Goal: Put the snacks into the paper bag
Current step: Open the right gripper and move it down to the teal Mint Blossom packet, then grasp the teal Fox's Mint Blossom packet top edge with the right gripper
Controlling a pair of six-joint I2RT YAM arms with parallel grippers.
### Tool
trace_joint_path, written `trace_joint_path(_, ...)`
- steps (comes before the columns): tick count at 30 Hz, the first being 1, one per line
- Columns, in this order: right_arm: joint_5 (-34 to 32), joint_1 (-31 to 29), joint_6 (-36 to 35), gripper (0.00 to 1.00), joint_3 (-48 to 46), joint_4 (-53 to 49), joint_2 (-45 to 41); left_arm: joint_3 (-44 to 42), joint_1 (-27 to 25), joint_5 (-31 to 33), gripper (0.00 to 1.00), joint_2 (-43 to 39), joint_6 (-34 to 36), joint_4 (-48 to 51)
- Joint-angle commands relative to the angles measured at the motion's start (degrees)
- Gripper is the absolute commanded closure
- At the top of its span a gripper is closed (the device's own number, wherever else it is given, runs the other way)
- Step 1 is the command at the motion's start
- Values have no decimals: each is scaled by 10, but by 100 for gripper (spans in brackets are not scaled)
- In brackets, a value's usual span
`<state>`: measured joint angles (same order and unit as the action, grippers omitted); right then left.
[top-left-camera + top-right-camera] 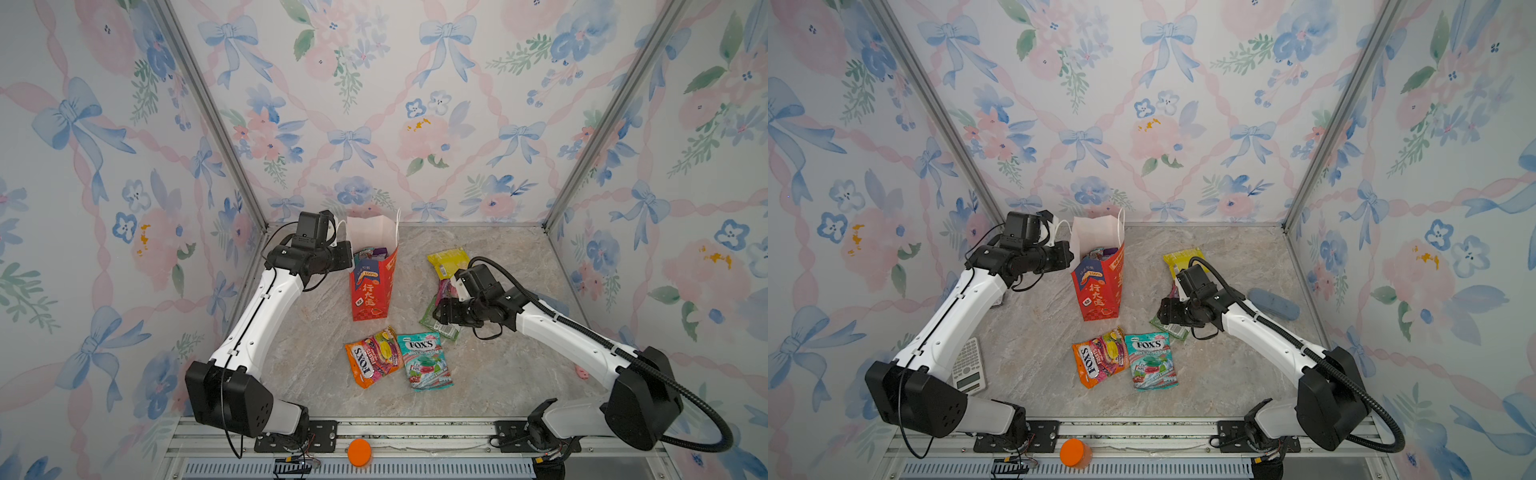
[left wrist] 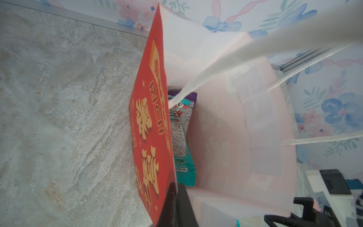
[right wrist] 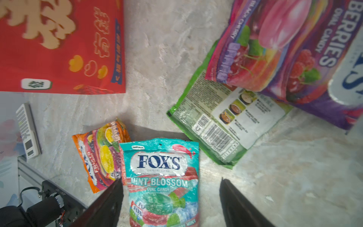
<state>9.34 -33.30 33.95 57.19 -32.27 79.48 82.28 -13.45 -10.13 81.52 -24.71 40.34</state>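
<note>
Seen from my console: a grey calculator (image 1: 969,368) lies well apart from the left claw (image 1: 1068,257), nearer the front. A blue-grey cylinder (image 1: 1273,304) lies to the right of the right claw (image 1: 1160,313). An orange cap (image 1: 1075,453) sits on the front rail (image 1: 1163,446), far from both claws. Marble tabletop (image 1: 1225,374); floral wallpaper (image 1: 1183,124) beyond.

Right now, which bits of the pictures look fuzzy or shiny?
Right wrist view: the bag is smeared and fuzzy, while the mint packet is sharp, with white shine on its wrapper. Left wrist view: the handle, close to the lens, is a blurry white band. In both top views the orange packet glints.
</note>
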Motion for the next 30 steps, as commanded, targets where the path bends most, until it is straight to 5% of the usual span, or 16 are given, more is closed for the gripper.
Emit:
trace_joint_path(1,5,4,38,21,-24,18,-15,-14,3,-7,100,-8,-1,20)
trace_joint_path(30,111,-94,122,32,-149,90,54,-13,2,-9,100,-8,-3,20)
